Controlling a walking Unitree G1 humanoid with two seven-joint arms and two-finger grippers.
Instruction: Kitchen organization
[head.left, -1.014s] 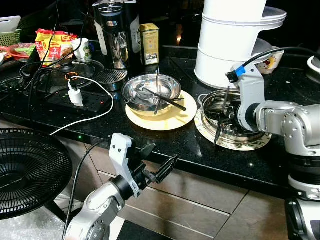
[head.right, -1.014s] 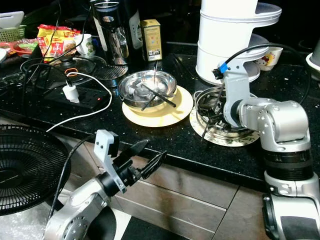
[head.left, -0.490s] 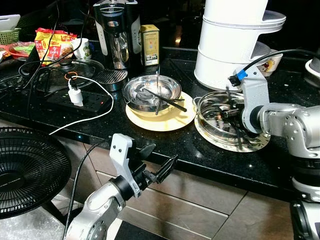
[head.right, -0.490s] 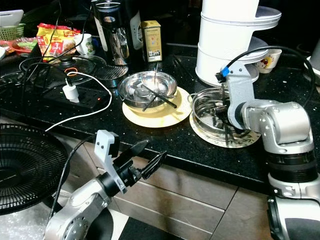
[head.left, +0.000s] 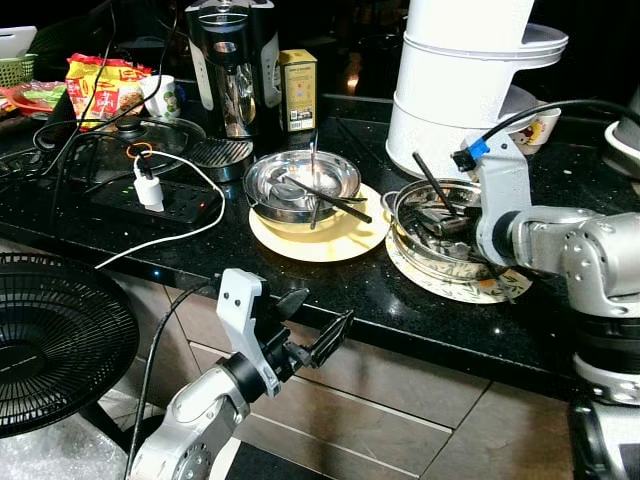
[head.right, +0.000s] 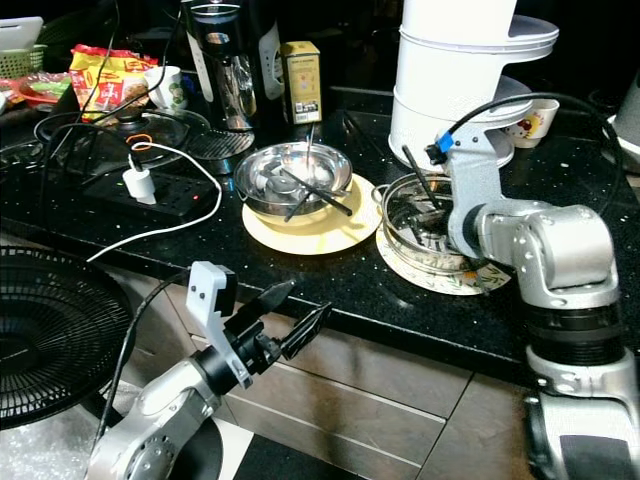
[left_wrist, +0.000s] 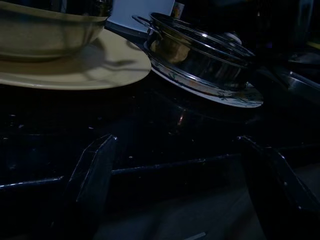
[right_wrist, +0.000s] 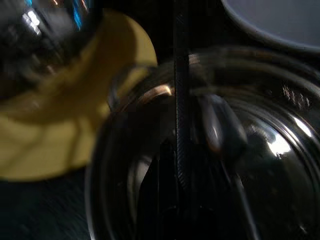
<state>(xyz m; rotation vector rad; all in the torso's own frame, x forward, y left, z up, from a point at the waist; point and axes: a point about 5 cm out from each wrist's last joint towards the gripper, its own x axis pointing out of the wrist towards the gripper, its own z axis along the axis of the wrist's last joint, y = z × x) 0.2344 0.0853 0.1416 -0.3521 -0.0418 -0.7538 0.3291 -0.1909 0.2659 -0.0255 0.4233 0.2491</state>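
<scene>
Background items on and around the black surface (head.left: 330, 285)

A black fan (head.left: 55, 340) stands on the floor, left of the left end effector. Beyond that end effector, a power strip (head.left: 160, 200) lies on the surface with a white charger (head.left: 148, 188) plugged in and a white cable (head.left: 185, 235) trailing. Farther back: a coffee machine (head.left: 232, 70), a yellow box (head.left: 298, 90), a mug (head.left: 165, 97), a snack packet (head.left: 100, 85). A white stacked appliance (head.left: 465, 75) stands just behind the right end effector.

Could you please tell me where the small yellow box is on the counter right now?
In the left eye view, the yellow box stands upright toward the back of the counter, just right of the coffee machine and behind the steel bowl.
</scene>
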